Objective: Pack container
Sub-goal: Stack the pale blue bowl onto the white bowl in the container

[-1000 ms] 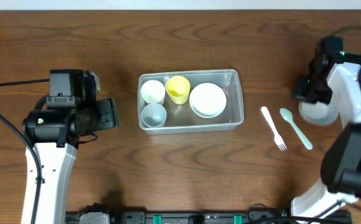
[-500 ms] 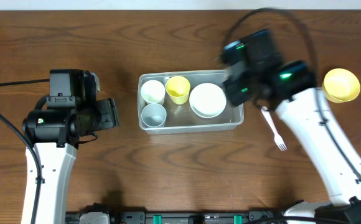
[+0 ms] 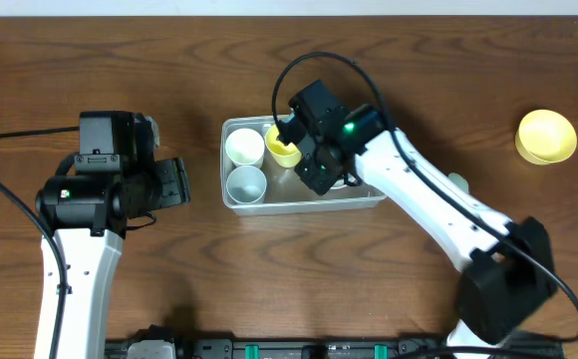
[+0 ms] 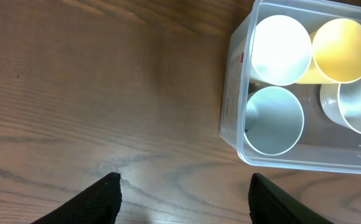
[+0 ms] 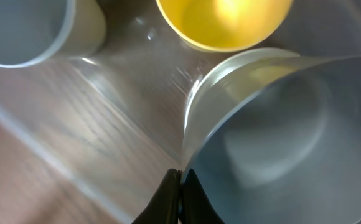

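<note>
Pinches grey bowl (image 5: 274,143) rim with right gripper (image 5: 179,186), low over container (image 3: 269,202) right half; long axis left-right. Holds left gripper (image 4: 184,182) spread, empty, left of container.

Overhead: white right arm (image 3: 429,204) hides right half of clear rectangular plastic container (image 3: 225,165); right gripper (image 5: 179,186) unseen under own wrist. Wrist views: container cut by frame edge; pale grey round bowl (image 5: 280,143) cropped, blurred.
</note>
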